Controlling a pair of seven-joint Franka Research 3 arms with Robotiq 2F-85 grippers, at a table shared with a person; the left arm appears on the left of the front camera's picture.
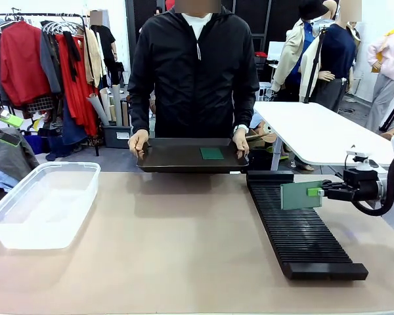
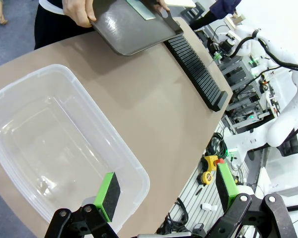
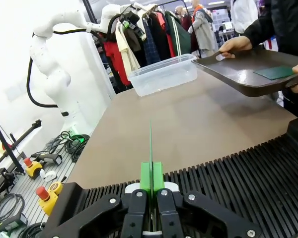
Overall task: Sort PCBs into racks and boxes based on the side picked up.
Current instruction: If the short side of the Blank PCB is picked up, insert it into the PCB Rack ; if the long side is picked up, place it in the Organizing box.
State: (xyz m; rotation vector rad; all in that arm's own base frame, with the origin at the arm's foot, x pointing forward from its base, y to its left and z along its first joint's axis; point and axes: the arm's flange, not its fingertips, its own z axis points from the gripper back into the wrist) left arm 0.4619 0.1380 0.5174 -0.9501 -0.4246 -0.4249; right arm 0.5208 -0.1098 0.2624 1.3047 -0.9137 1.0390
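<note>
My right gripper (image 1: 314, 191) is shut on a green PCB (image 1: 301, 195), holding it on edge just above the slots of the long black rack (image 1: 302, 230). In the right wrist view the board (image 3: 150, 144) stands as a thin vertical line between the shut green pads (image 3: 151, 176), over the rack (image 3: 248, 173). A second PCB (image 1: 211, 153) lies flat on a smooth black tray (image 1: 184, 157) that the person holds in both hands at the far edge. The clear box (image 1: 43, 203) sits at the left, holding nothing. My left gripper (image 2: 166, 191) hangs open over the box's (image 2: 49, 139) near corner.
The person stands at the far side, hands (image 1: 138, 140) gripping the tray's ends. Brown tabletop (image 1: 177, 249) stretches bare between box and rack. Clothes racks and another white table lie behind. Cables and tools lie on the floor beside the table in both wrist views.
</note>
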